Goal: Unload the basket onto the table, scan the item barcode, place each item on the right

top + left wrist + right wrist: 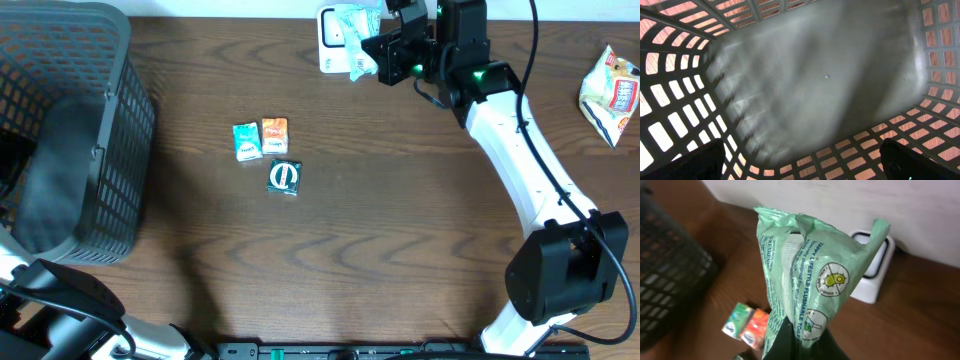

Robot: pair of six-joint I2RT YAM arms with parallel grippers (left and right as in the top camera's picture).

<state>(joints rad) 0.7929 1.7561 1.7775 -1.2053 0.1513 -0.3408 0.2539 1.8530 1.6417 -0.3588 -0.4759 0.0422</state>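
The right tool (799,342) is clenched on one end of the wipes pack (805,270), just beside the scanner (874,275) (soft, light, film likely slippery). Pinching the crimped end seam looks safest. Left of the scanner, the left tool (800,165) hangs released in the basket (670,125).

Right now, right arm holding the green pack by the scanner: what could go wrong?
1. The right gripper pinches only one end of the soft green pack; it may slip.
2. A barcode shows on the pack, but the film is creased, so the scanner may miss it.
3. The open left gripper sits inside the basket and might snag its mesh leaving.
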